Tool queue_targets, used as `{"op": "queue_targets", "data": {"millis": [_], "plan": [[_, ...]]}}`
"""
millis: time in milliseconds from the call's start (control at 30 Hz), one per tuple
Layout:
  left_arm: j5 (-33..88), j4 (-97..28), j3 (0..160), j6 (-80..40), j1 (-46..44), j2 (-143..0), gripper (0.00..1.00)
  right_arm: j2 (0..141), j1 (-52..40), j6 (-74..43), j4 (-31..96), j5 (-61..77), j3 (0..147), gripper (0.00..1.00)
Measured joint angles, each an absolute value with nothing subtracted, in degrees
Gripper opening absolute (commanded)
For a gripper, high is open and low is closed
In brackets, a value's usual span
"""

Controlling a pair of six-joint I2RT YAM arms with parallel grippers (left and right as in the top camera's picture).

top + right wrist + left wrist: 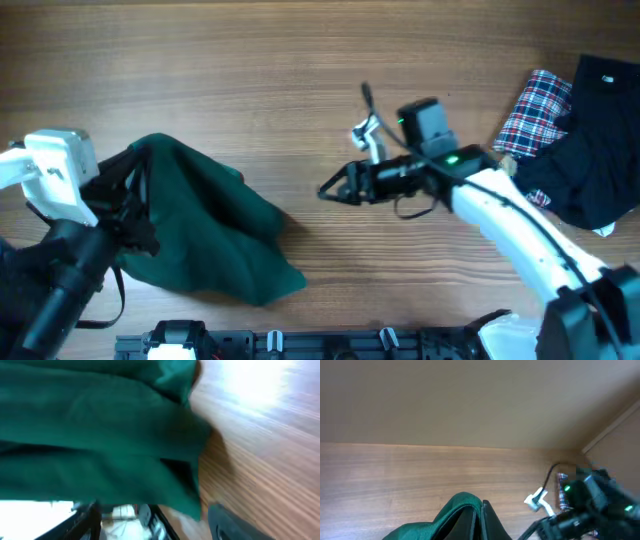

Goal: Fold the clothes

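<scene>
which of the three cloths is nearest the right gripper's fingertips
The dark teal-green garment, hanging from the left gripper; the right gripper points toward its edge. The plaid cloth and black garment lie far right, behind that arm.

Your overhead feed is bright and even, with soft shadows under the clothes (215, 235) and the right arm (500, 205). Left wrist feed is soft, and that arm smears with motion blur. Right wrist: glare blows out the table (260, 380) top right, overexposed white patch bottom left, fabric out of focus.
</scene>
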State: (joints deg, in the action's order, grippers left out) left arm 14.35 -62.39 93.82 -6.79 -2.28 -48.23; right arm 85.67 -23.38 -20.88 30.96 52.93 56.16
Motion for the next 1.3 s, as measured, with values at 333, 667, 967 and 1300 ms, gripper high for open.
{"op": "queue_targets", "data": {"millis": [333,667,967,1300], "plan": [[13.32,-61.52,93.82,-9.65,-2.28,-48.42,0.04,88.07,-33.1,-54.48,-11.99,50.83,36.05,0.73],[13.3,-60.47,93.82,-14.13,-2.28,-48.42,0.04,101.1,-39.55,-68.95,-24.45,45.98,35.22,0.74],[13.3,-60.47,93.82,-14.33,-2.28,-48.42,0.04,104.27,-41.12,-73.73,-33.71,44.53,34.96,0.74],[13.3,-60.45,93.82,-14.33,-2.28,-48.42,0.04,104.66,-45.34,-78.89,-40.32,43.42,34.96,0.38]]}}
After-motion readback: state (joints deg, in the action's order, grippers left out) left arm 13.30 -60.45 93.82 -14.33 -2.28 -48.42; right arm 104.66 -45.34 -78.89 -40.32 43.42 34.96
